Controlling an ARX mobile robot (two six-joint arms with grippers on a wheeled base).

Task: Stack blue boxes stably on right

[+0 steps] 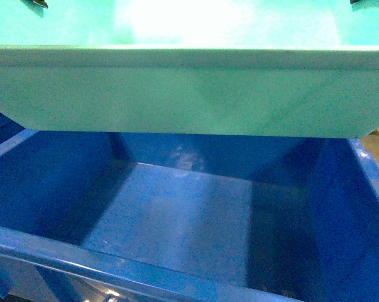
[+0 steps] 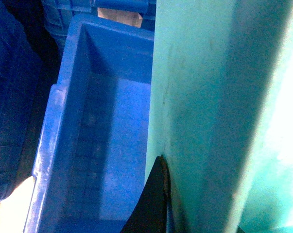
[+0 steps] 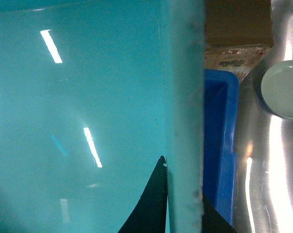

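Observation:
A light turquoise blue box [image 1: 189, 94] hangs tilted across the top of the head view, just above an open darker blue crate [image 1: 176, 214]. My left gripper [image 2: 199, 194] is shut on the tub's left wall [image 2: 204, 107]; one black finger [image 2: 153, 204] lies against the wall's outer face. Over the tub's right rim [image 3: 185, 97], my right gripper [image 3: 184, 191] is shut, one finger [image 3: 151, 204] inside and one outside. Dark bits of both grippers show at the head view's top corners. The crate [image 2: 112, 136] [image 3: 219, 145] shows beside the tub's wall in both wrist views.
More dark blue ribbed crates [image 2: 10, 97] stand left of the open crate. On the right is a shiny metal surface [image 3: 272, 184] with a pale round dish [image 3: 282, 90] and a cardboard box [image 3: 238, 29] behind the crate.

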